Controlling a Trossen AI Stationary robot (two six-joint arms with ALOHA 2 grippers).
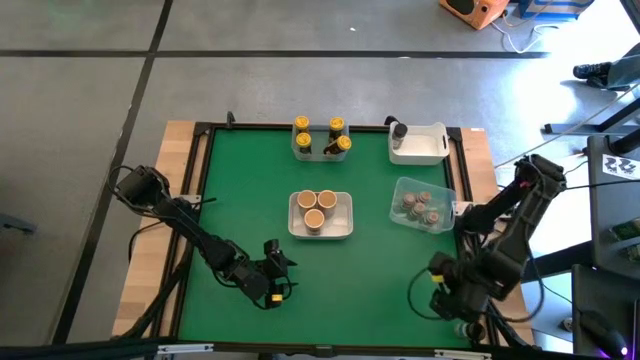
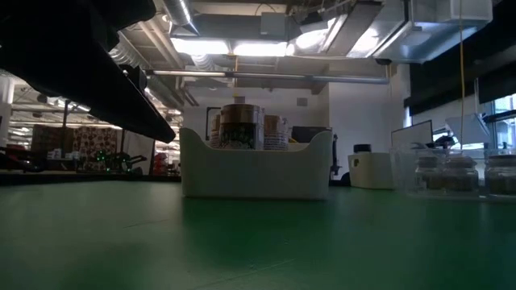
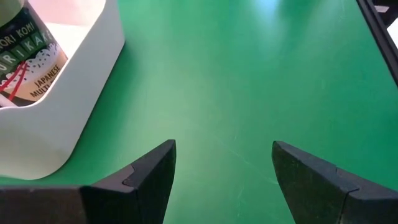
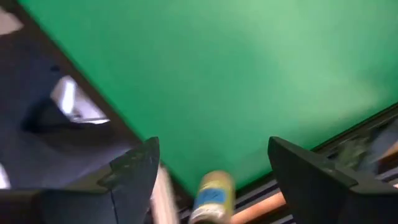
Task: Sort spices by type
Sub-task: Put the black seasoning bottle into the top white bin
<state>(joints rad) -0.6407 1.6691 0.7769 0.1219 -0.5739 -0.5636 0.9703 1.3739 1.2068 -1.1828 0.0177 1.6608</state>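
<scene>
Grippers: left gripper [image 3: 222, 168] & right gripper [image 4: 211, 168] low, near edge, fingers apart, empty.

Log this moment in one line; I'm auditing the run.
spices: all but one sorted in tubs | left gripper: open, empty, near edge | right gripper: open, empty, near edge

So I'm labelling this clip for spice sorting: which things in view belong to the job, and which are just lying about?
Part of the job:
- yellow-capped jars in the far tub
- tan-capped jars in the middle white tub
- brown-capped jars in the clear tub
- dark-capped jar in the white corner tub
- loose jar at the near right corner

Just lying about:
- orange box on the floor
- cables beside it
</scene>
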